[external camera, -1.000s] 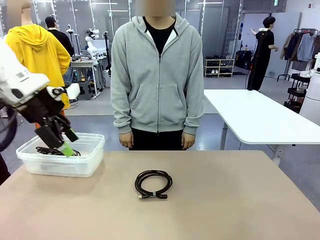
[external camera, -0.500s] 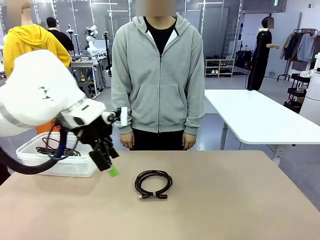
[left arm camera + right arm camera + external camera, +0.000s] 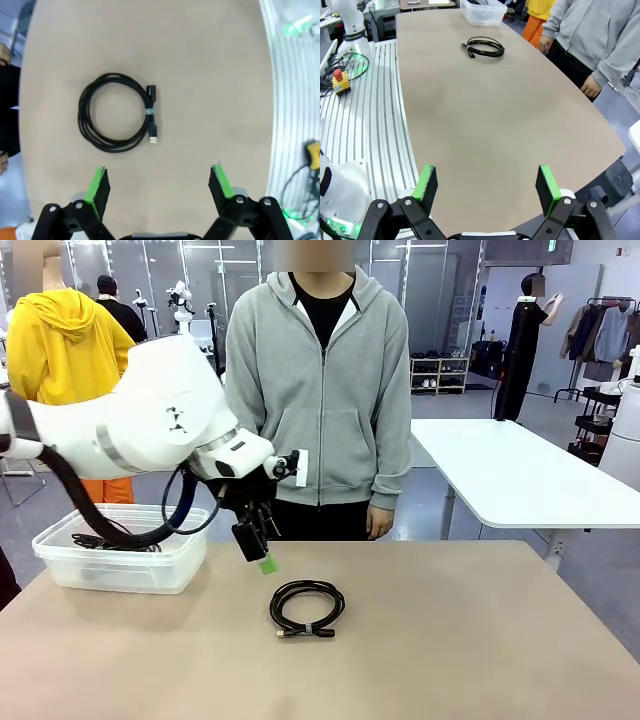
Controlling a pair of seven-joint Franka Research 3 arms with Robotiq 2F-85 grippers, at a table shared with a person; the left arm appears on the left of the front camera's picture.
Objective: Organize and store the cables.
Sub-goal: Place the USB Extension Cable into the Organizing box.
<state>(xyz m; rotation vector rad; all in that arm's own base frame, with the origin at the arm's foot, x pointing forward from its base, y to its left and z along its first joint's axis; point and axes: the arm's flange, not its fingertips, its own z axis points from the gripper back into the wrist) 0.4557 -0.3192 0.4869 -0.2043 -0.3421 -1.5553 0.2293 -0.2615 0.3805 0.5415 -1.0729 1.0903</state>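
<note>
Cable (image 3: pixel 119 112): round black coil, banded | left pincer (image 3: pixel 160 185) spread, empty | right pincer (image 3: pixel 487 186) spread

A thin black cord wound into a flat round coil (image 3: pixel 307 608) lay on the tan tabletop near its middle, tied at one side with a small pale band, its two plug ends resting side by side along the coil's edge (image 3: pixel 153 115). More black cords (image 3: pixel 100 539) lay inside the clear plastic bin at the table's left end.
</note>
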